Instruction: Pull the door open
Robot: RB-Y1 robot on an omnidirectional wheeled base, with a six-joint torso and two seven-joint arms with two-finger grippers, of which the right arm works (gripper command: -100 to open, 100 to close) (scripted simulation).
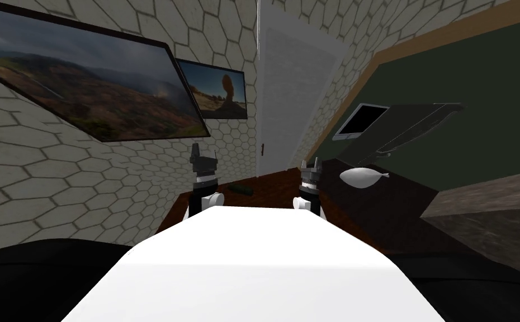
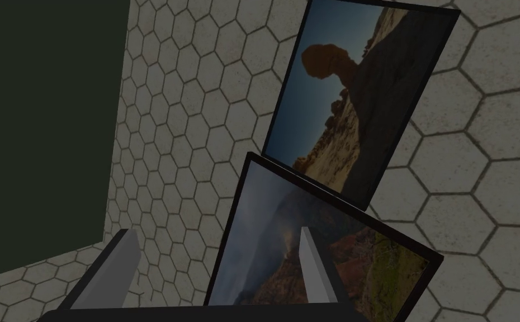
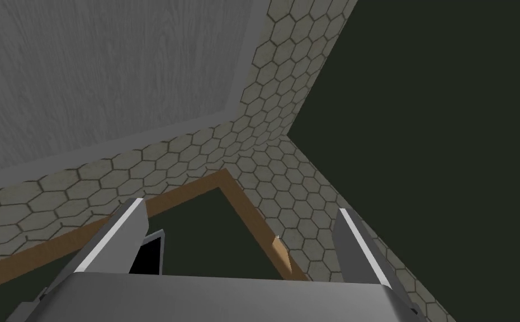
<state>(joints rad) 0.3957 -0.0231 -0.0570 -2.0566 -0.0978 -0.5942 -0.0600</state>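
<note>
Looking down the narrow passage through the head camera, I saw the tall, pale grey door (image 1: 287,95) at the far end. It sat in a lighter grey frame, with its small dark handle (image 1: 263,149) on the edge nearer the hexagon-tiled wall (image 1: 57,184). The door lay well ahead of both arms, and neither touched it.

The left gripper (image 1: 203,154) was raised beside the tiled wall, below two dark-framed landscape pictures (image 1: 97,84). Its wrist camera showed its two light grey fingers (image 2: 119,268) standing apart with nothing between them.

The right gripper (image 1: 311,165) hung a little lower, on the side of the dark green wall (image 1: 477,100) with its light brown wooden trim (image 1: 331,120). Its fingers (image 3: 122,235) were likewise spread wide and held nothing. Past them that wrist camera caught a grey, wood-grained panel, which I took to be the door.

On the dark brown wooden floor (image 1: 275,187), a small dark elongated object (image 1: 241,189) lay between the left gripper and the door. A white, pointed-oval object (image 1: 362,178) lay just off to the side of the right gripper. A white-framed black screen (image 1: 359,120) hung on the green wall beyond it.
</note>
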